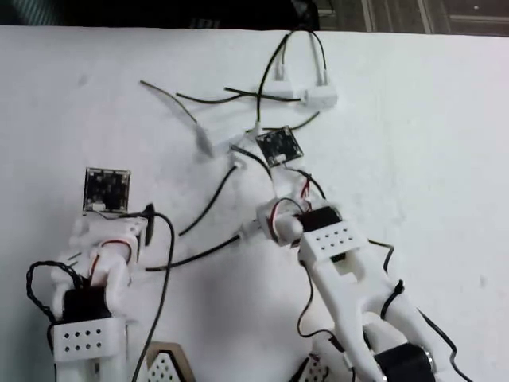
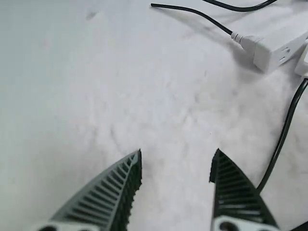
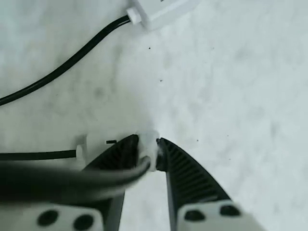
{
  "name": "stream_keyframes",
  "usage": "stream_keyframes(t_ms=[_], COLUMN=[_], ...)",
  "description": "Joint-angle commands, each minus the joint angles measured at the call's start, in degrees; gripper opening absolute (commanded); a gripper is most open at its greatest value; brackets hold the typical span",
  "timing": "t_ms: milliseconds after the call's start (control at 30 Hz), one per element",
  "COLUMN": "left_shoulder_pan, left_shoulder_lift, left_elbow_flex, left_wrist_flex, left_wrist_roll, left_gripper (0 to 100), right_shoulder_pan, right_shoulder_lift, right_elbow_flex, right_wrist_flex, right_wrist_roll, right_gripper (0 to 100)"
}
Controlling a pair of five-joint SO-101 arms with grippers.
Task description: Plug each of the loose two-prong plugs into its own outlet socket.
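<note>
My right gripper (image 3: 147, 144) is shut on a small white two-prong plug (image 3: 147, 150) that lies on the white table; its black cable (image 3: 38, 155) trails off to one side. A white socket block (image 3: 161, 9) with its own black lead lies a short way beyond. In the high view this arm (image 1: 330, 239) stretches to the table's middle, where the plug (image 1: 237, 153) sits beside its wrist board. My left gripper (image 2: 177, 161) stands open over bare table, nothing between its fingers. A white outlet block (image 2: 274, 45) lies ahead of it, well apart.
Black cables (image 1: 203, 207) wind across the middle of the table. Another white block (image 1: 318, 97) with two looped leads sits at the back, and a pale strip (image 1: 208, 131) lies to its left. The left arm (image 1: 99, 263) stays near the front left.
</note>
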Motion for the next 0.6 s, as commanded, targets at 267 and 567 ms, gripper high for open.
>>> stream_keyframes(t_ms=[267, 567], left_shoulder_pan=[-0.04, -0.04], left_shoulder_lift=[-0.75, -0.75], left_elbow_flex=[-0.35, -0.35], left_wrist_flex=[0.09, 0.00], left_wrist_roll=[-0.44, -0.35], left_gripper=[24, 24], right_shoulder_pan=[-0.75, -0.92], right_shoulder_lift=[0.66, 0.66], right_elbow_flex=[-1.67, -1.67], right_wrist_flex=[3.30, 4.70], right_wrist_roll=[0.44, 0.44], right_gripper=[1.7, 1.7])
